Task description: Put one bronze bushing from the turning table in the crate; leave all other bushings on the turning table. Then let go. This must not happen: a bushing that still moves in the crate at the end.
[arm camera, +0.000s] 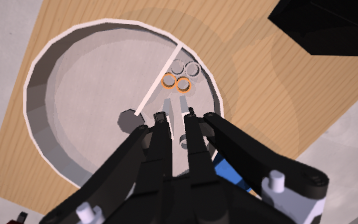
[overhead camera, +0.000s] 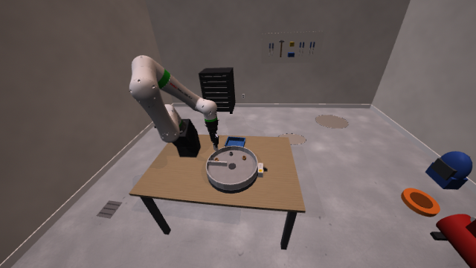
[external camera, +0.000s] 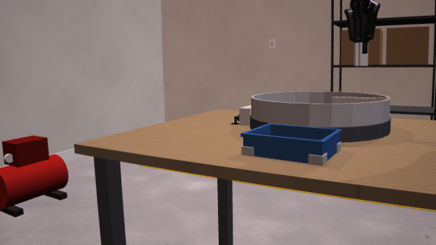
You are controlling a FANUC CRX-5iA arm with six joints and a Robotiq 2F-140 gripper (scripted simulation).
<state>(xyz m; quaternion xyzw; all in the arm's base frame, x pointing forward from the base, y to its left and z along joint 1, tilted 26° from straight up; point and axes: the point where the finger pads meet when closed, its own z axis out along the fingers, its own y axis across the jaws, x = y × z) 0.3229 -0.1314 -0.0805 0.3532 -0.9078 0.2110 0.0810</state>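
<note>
The round grey turning table (overhead camera: 232, 167) sits on the wooden table, and also shows in the exterior view (external camera: 320, 110) and the wrist view (arm camera: 120, 100). In the wrist view two bronze bushings (arm camera: 170, 81) (arm camera: 183, 85) and two grey bushings (arm camera: 177, 66) (arm camera: 193, 69) lie clustered beside the white divider bar (arm camera: 157, 82), near the rim. Another grey ring (arm camera: 185, 142) shows between the fingers lower down. My gripper (arm camera: 176, 106) (overhead camera: 215, 145) (external camera: 362, 49) hangs well above the turning table's edge, its fingers nearly together with nothing between them. The blue crate (overhead camera: 235, 141) (external camera: 291, 143) stands beside the turning table.
A small white box (overhead camera: 260, 168) sits against the turning table's rim. The arm's black base (overhead camera: 187, 143) stands at the table's back left corner. A black shelf rack (external camera: 385, 41) stands behind the table.
</note>
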